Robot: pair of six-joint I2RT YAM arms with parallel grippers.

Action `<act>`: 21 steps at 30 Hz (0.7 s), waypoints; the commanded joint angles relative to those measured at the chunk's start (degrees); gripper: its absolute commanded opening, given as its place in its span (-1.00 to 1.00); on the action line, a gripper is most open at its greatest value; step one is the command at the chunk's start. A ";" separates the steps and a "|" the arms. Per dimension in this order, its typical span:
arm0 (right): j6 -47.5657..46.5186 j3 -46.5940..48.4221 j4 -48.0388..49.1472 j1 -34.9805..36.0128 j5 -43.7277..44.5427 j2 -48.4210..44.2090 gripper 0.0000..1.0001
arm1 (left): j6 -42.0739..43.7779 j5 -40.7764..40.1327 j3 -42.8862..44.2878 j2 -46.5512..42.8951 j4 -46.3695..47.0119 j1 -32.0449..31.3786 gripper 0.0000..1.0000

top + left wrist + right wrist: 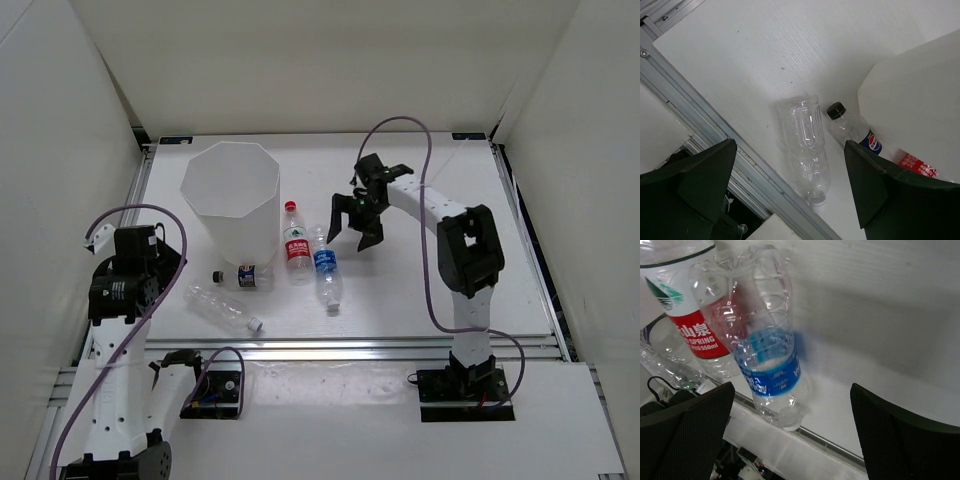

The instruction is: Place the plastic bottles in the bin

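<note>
A flat white matt tabletop (400, 300) fills the middle. A plain white back wall panel (320, 70) stands at 12 o'clock, with white side panels at 9 o'clock (50, 130) and 3 o'clock (590, 120). A silver aluminium rail (350, 347) edges the tabletop at 6 o'clock. The light is soft, perhaps from overhead.

White, milky bin (230, 190), no pattern. The red-capped bottle (296, 245) is clear, its label white with green above and red with white lettering below. The blue-banded bottle (326, 265) is clear too. The black-capped bottle (852, 131) flashes a blue label with a red-white-blue roundel. The bare bottle (807, 150) is all clear, with a white cap. White table (380, 300), purple cables (400, 119).
</note>
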 commanded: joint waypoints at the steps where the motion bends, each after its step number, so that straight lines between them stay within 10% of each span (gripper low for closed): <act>1: -2.69 2.22 3.14 0.94 -5.54 4.03 1.00 | 2.46 2.76 0.53 0.22 0.19 -0.39 1.00; 7: -3.22 3.90 3.76 2.18 -7.21 10.99 1.00 | 2.46 5.05 -1.66 0.22 -1.04 -0.39 1.00; 21: -0.15 2.39 1.82 1.47 -2.30 -0.81 -0.24 | -0.26 4.96 -3.33 -1.44 -1.58 -0.39 1.00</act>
